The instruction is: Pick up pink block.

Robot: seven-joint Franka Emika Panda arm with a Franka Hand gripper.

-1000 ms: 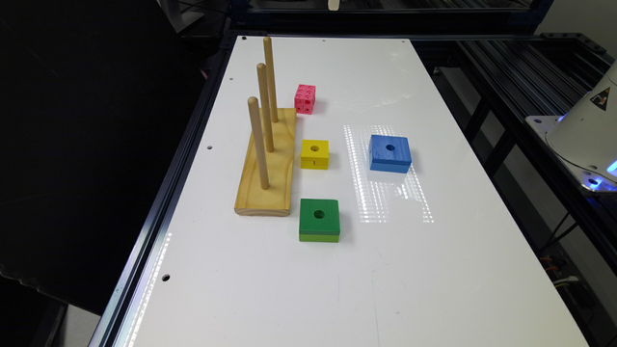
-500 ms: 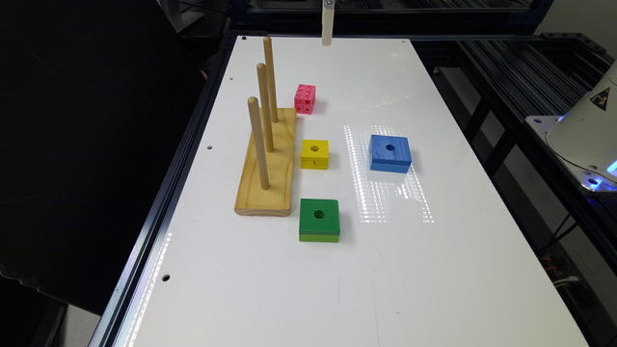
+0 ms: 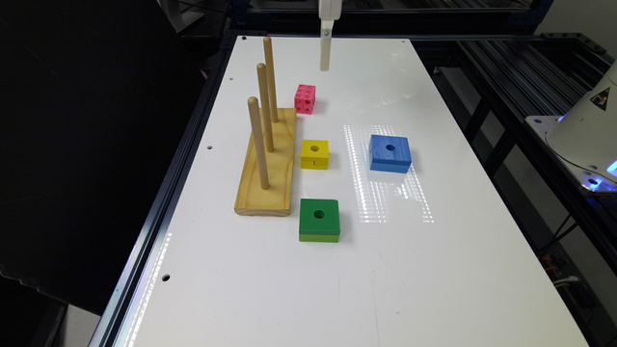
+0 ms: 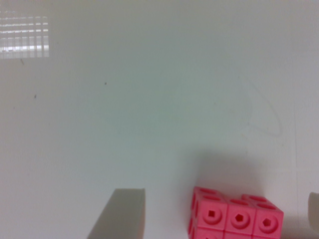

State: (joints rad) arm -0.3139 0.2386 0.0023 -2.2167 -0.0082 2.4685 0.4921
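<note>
Pink against the white tabletop [image 3: 434, 241], the pink block [image 3: 305, 99] sits untouched just beside the far end of the wooden peg base [image 3: 267, 168], near the tallest of its three upright pegs [image 3: 270, 79]. What has changed over the last second is the gripper [image 3: 326, 55]: a second ago barely a sliver of it showed at the upper edge of the exterior view, half a second ago it had dropped partway in, and now it hangs lower still, above the table a little beyond the block and towards the exterior view's right. In the wrist view its fingers [image 4: 122, 214] are spread wide, one on each side of the frame, and the pink block [image 4: 237, 214] lies between them, nearer to one finger than the other and cut off by the frame edge. Nothing is gripped and nothing touches the block yet. The descent reads as the approach step of the pick, still early. The block does not look centred between the fingers, so a small sideways correction will probably be needed before the final drop. The yellow block [image 3: 315, 154], blue block [image 3: 390, 153] and green block [image 3: 318, 220] lie well apart from the target, closer to the camera, and have not moved.
</note>
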